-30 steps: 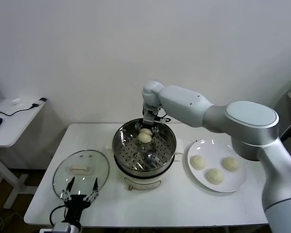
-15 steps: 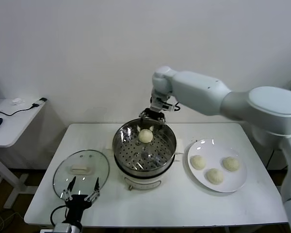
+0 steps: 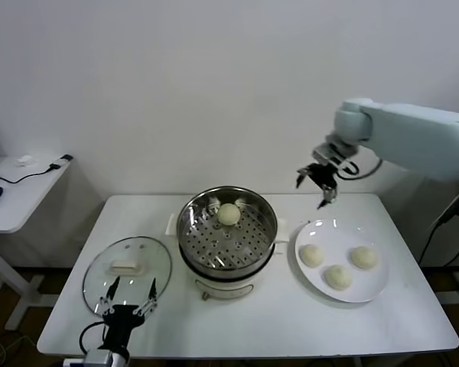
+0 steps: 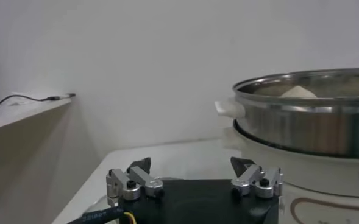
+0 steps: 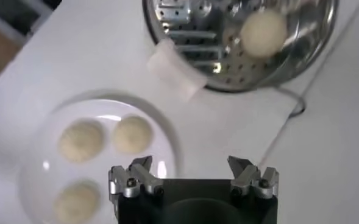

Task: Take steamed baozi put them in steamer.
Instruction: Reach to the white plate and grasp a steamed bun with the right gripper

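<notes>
So: one baozi (image 3: 229,214) sits in the steamer (image 3: 269,229). My right tool (image 3: 317,186) hangs empty, fingers apart, above the plate (image 3: 375,290) (three left). Left tool (image 3: 126,300) idles, fingers apart.

Hanging high with fingers spread: right gripper (image 3: 320,186), above the table's far edge between steamer (image 3: 227,235) and plate (image 3: 363,287), nothing beneath but air. Sitting open-topped, steamer, one baozi (image 3: 229,214) taking the far side of the tray, near side lying bare. Crowding the plate: three baozi (image 3: 340,276), narrow gaps between. Blocking the table's left: glass lid (image 3: 128,266), lying flat. Hovering low by that lid, spread and empty: left gripper (image 3: 126,300), possibly overlapping its near rim.
</notes>
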You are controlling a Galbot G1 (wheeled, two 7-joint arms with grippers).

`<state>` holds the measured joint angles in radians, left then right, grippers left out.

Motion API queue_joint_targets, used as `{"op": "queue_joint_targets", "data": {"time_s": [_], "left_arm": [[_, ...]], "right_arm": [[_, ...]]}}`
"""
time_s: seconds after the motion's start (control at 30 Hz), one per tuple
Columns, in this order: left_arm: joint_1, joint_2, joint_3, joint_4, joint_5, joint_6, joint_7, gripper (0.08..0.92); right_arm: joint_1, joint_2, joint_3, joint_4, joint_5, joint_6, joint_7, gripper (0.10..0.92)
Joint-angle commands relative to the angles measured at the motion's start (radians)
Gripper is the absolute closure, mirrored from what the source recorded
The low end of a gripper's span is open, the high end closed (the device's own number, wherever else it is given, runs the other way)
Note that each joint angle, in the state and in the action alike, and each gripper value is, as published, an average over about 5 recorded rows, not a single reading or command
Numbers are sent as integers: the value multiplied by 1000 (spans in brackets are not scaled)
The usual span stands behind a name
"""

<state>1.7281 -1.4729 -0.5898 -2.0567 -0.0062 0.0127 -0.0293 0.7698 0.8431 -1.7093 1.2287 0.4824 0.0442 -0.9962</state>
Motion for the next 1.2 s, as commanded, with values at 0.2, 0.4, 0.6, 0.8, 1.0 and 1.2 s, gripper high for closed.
{"op": "queue_joint_targets", "data": {"time_s": [0.2, 0.4, 0.6, 0.8, 1.0, 1.2], "left_arm": [[-1, -9, -3, 5, -1, 1, 0, 177], [-4, -9, -1, 13, -1, 1, 1, 177], [-6, -5, -2, 19, -1, 1, 1, 177], [-7, -6, 0, 22, 0, 1, 1, 177], [-5, -8, 0, 22, 2, 1, 2, 177], [-7, -9, 1, 21, 3, 1, 1, 177]], "right_arm": [[-244, -129, 29, 89, 79, -344, 203, 203], [-342, -82, 115, 33, 78, -365, 240, 203], [-402, -31, 174, -47, 66, -364, 251, 203], [-440, 5, 215, -92, 56, -361, 248, 203], [-450, 16, 220, -111, 30, -356, 235, 204], [-461, 19, 237, -124, 16, -352, 234, 274]]}}
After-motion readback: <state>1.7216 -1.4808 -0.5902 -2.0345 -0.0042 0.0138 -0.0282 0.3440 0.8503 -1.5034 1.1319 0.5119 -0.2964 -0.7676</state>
